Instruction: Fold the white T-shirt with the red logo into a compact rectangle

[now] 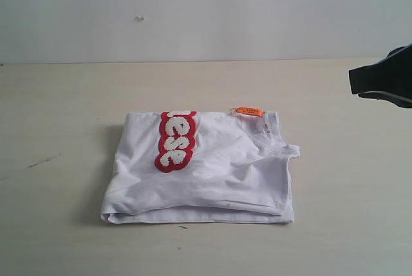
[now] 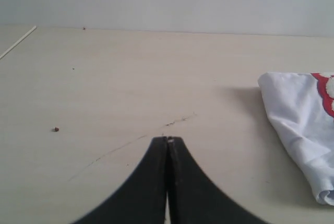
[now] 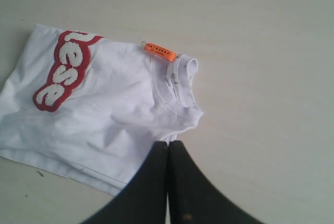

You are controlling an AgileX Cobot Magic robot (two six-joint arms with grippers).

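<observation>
The white T-shirt point(image 1: 212, 173) lies folded into a rough rectangle in the middle of the table. Part of the red logo point(image 1: 175, 141) shows on its top left, and an orange neck tag point(image 1: 248, 111) sticks out at the back edge. My right gripper point(image 3: 168, 143) is shut and holds nothing. It is raised off to the shirt's right, looking down on the shirt point(image 3: 115, 114), logo point(image 3: 62, 72) and tag point(image 3: 160, 51). My left gripper point(image 2: 167, 139) is shut and empty over bare table. The shirt's left edge point(image 2: 297, 125) lies well off to its side.
The pale wooden table point(image 1: 58, 224) runs back to a plain white wall point(image 1: 193, 6). The right arm's black end point(image 1: 385, 78) hangs at the right edge of the exterior view. A thin scratch point(image 2: 130, 143) and a small crumb point(image 2: 56, 129) mark the tabletop.
</observation>
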